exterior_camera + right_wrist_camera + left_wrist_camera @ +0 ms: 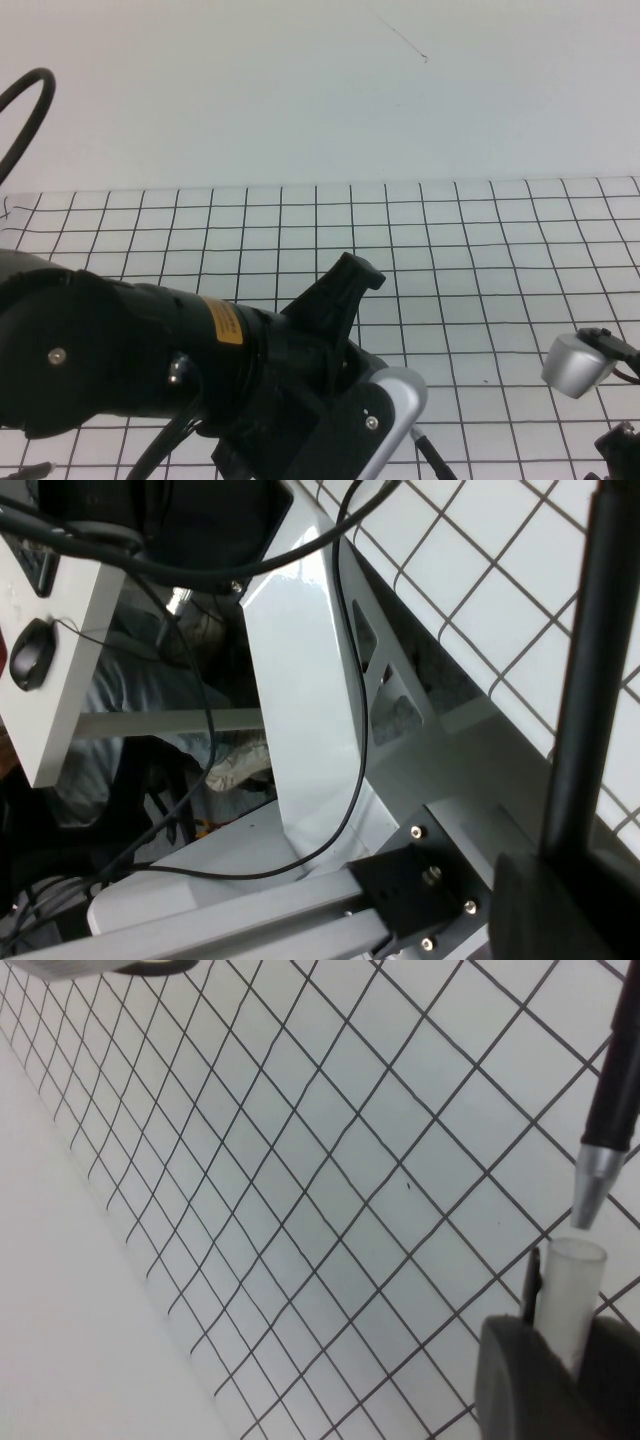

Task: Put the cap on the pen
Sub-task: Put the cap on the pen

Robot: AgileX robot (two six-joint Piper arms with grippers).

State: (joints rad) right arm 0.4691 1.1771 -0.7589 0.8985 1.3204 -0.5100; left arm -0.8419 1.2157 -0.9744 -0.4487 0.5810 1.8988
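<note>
Left wrist view: black, silver-tipped pen (612, 1090)

The light is soft, even and quite bright, so the white gridded table (480, 230) looks pale grey-green and has almost no hard shadows; only a faint dark patch lies under the left arm (150, 350), which is close to the high camera and slightly out of focus. In the left wrist view the pen (610, 1090) has a small shine on its silver tip and the translucent cap (572, 1295) just beside that tip is a little soft. In the right wrist view the white frame post (310, 680) shows smooth glare, while the space under the table beside it is dim.
</note>
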